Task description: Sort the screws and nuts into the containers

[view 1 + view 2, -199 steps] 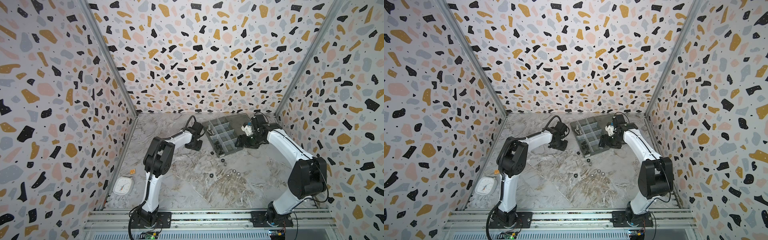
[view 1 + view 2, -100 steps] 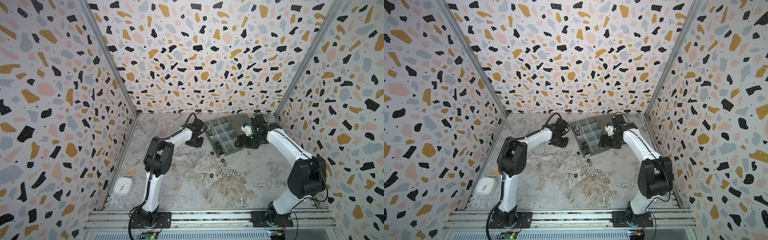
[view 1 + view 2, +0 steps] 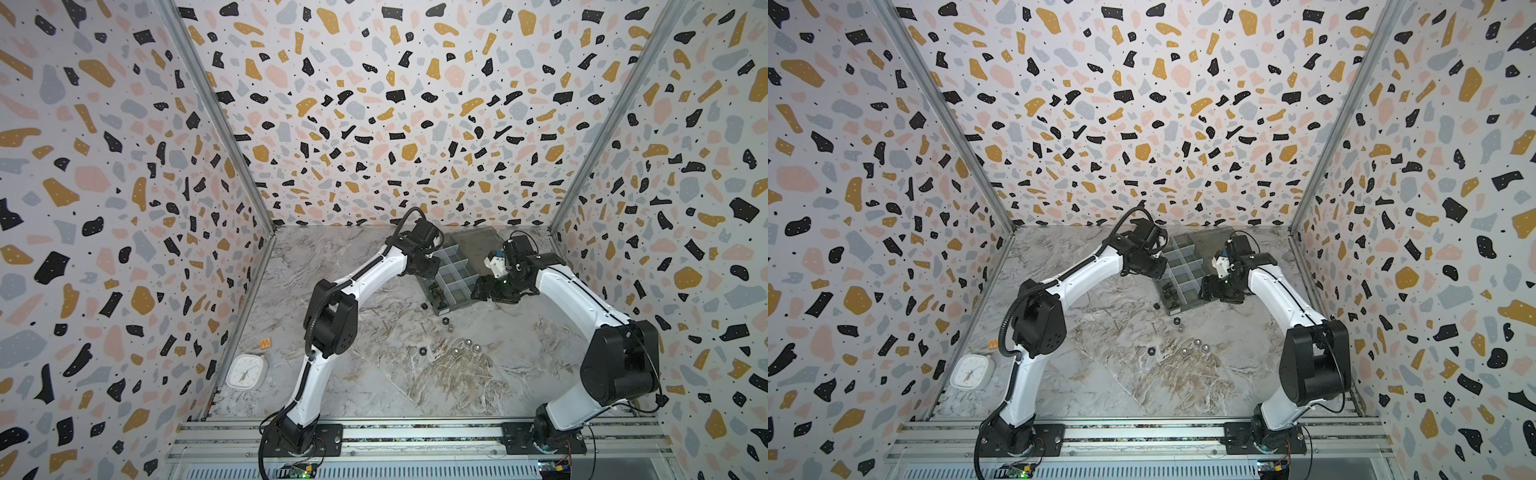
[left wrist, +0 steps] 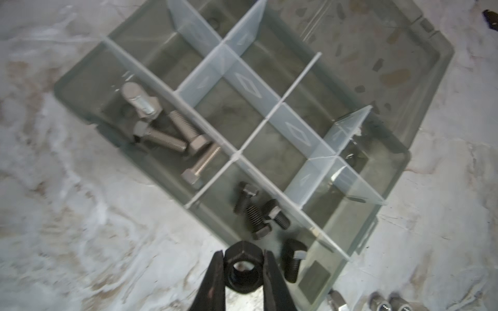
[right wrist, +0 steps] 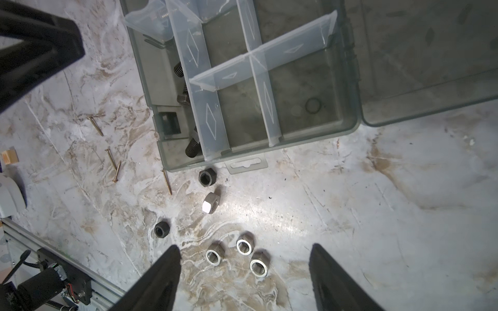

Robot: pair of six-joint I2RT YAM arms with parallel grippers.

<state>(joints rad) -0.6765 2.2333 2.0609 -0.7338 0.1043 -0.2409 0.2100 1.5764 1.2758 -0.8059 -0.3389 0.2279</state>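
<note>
Pinching a black nut (image 4: 244, 269), the left gripper (image 4: 243, 254) is being held with the organiser box (image 4: 275, 159) just ahead; the right gripper (image 5: 245, 247) is being held spread, silver nuts (image 5: 214, 257) below.

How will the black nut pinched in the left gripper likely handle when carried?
The black nut looks like solid metal, so it is probably rigid and heavy for its size. The left gripper appears to clamp two opposite flats, which should resist turning. Its faces look smooth, so it might slip if jolted.

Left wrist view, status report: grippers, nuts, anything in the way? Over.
Left gripper shut on black nut, at organiser box edge. Right gripper open, empty. Silver nuts loose on table. Nothing blocking.
</note>
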